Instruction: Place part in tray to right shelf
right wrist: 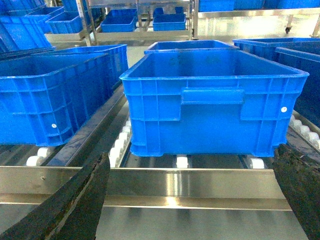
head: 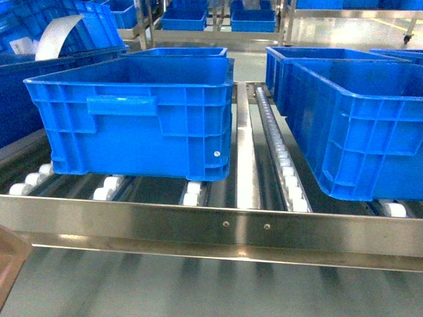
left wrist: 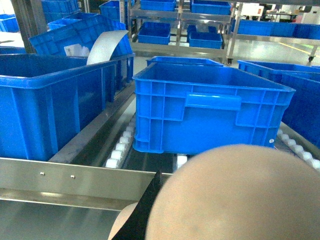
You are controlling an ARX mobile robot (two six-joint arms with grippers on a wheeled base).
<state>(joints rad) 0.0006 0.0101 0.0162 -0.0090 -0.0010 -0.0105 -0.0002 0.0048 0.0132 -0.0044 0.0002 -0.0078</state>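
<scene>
The cream-beige tray fills the lower right of the left wrist view, blurred and very close to the camera. A brown corner of the tray shows at the head view's lower left edge. My left gripper is shut on the tray. Only one of its black fingers shows, pressed against the tray. My right gripper is open with nothing between its dark fingers, just in front of the right shelf's steel front rail. The part is out of view. Neither gripper shows in the head view.
Large blue crates stand on the shelf's white rollers behind the riveted rail. A steel divider runs between the lanes. More crates and racks stand to the left and behind.
</scene>
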